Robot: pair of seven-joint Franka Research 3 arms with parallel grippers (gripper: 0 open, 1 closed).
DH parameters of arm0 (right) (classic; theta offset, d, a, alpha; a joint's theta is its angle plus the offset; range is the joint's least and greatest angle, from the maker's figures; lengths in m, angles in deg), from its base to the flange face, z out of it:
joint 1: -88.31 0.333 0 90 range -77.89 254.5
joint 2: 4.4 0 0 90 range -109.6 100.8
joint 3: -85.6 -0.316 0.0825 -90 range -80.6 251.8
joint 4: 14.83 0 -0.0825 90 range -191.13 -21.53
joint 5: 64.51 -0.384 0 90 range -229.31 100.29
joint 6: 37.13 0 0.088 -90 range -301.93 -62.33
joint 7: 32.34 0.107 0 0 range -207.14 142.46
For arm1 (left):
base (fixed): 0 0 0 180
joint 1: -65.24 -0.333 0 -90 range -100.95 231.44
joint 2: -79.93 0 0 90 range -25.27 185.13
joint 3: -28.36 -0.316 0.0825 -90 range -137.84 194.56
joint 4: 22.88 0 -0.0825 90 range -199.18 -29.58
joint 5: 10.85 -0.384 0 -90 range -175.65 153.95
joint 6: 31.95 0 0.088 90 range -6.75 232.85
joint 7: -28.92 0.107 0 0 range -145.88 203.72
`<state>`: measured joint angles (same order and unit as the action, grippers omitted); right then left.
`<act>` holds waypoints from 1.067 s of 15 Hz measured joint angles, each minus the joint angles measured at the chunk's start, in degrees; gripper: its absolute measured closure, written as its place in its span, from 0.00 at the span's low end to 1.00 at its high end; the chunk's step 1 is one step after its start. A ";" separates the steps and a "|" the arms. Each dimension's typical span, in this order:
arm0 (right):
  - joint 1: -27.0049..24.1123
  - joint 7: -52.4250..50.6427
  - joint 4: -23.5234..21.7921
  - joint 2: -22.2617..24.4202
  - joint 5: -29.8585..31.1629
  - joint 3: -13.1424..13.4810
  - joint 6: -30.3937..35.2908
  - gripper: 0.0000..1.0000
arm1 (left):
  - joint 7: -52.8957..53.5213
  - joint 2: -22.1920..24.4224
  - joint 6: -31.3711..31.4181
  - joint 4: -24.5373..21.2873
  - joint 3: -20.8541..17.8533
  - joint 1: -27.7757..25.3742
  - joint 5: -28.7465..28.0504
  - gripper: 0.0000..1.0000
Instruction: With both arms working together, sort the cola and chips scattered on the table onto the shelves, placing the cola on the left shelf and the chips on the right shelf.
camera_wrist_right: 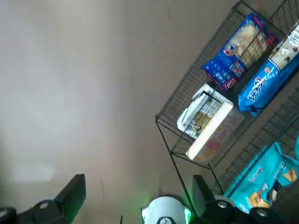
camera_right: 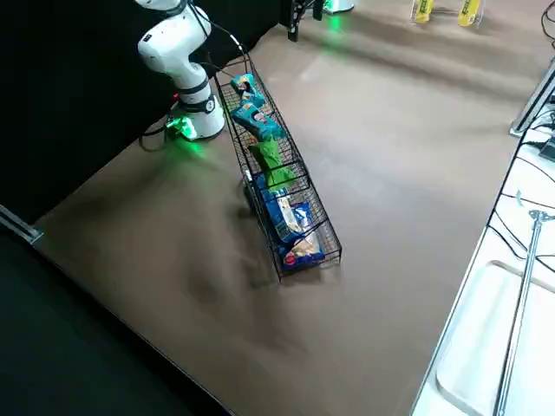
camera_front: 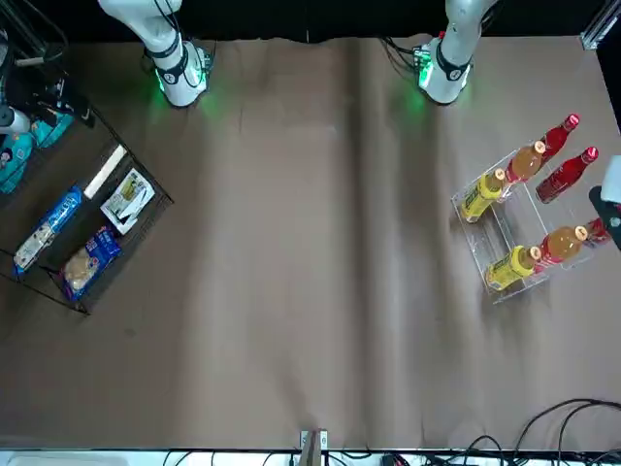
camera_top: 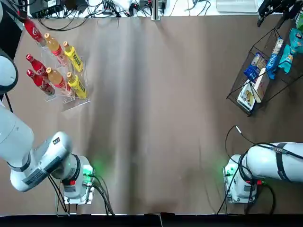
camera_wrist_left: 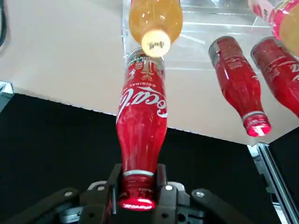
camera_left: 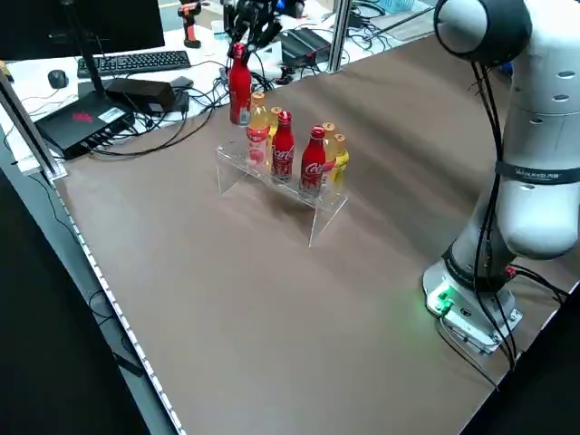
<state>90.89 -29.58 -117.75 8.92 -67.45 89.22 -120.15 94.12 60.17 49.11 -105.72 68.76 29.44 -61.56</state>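
Observation:
My left gripper (camera_wrist_left: 138,200) is shut on the red cap of a cola bottle (camera_wrist_left: 141,121), which hangs over the far-left corner of the left shelf (camera_top: 75,101), beside an orange bottle. In the top view this cola (camera_top: 33,29) is slanted. Two more colas (camera_top: 37,64) (camera_top: 41,82) stand in the clear rack. The right shelf (camera_top: 236,87) holds two teal chip bags (camera_right: 245,87) (camera_right: 258,121) and a green one (camera_right: 273,160). My right gripper (camera_wrist_right: 140,198) hovers open beside the basket's far end, with nothing between its fingers (camera_wrist_right: 74,191).
Two orange bottles (camera_top: 53,46) (camera_top: 57,78) and two yellow ones (camera_top: 73,56) (camera_top: 76,84) fill the rack's other slots. Larger blue packets (camera_top: 274,56) (camera_top: 253,66) and a white box (camera_top: 248,94) lie in the wire basket. Cables and equipment line the table's far edge (camera_top: 94,12).

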 joint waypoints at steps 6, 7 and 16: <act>0.06 -0.15 1.12 0.01 2.12 -0.03 -1.97 0.00 | -0.35 -4.29 0.21 -1.63 -0.05 -0.42 -3.23 0.68; 0.11 -0.17 1.12 0.01 2.77 -0.07 -2.04 0.00 | -0.48 -4.35 0.21 -2.31 -0.06 -0.53 -3.24 0.68; 0.29 -0.18 1.08 -0.11 3.29 -0.34 -3.83 0.00 | -0.93 -4.36 0.39 -6.22 -0.08 -2.26 -3.29 0.68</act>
<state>91.18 -29.75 -116.67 8.81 -64.15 88.88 -123.98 93.19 55.81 49.49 -111.94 68.68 27.18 -64.85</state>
